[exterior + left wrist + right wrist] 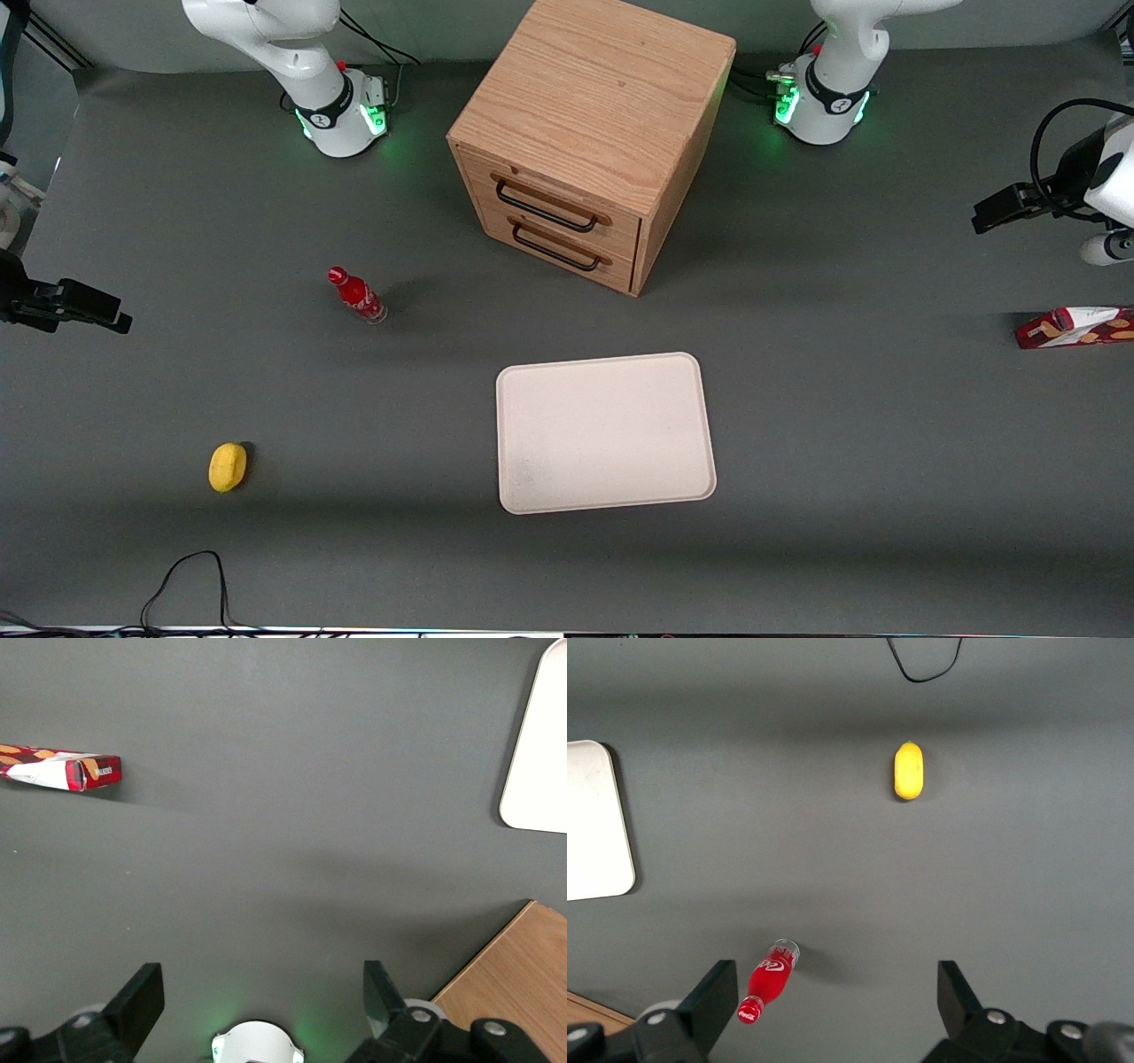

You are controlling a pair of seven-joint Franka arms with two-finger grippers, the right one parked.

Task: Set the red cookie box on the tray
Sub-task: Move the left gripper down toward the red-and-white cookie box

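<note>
Spread wide with nothing between its fingers, the left arm's claw (261,1001) hangs above bare counter (886,425), out at the working arm's end. Its two dark fingers (142,997) stand far apart in the wrist view, touching nothing.

Taking the wooden drawer cabinet (585,133) as the landmark: the red cookie box (1075,327) lies flat on the counter, well away from the cabinet toward the working arm's end and somewhat nearer the front camera than the cabinet. Part of the box is cut off by the front view's edge. In the left wrist view the box (60,769) shows one end flap, and it lies well apart from the claw.

The tray (605,431) sits flat on the counter in front of the cabinet, nearer the front camera, with a strip of counter between them, and it carries nothing. It is well apart from the cookie box.

A small red bottle (356,295) stands near the cabinet on the parked arm's side. A yellow lemon-like fruit (228,466) lies farther off toward that end and nearer the front camera than the bottle.
</note>
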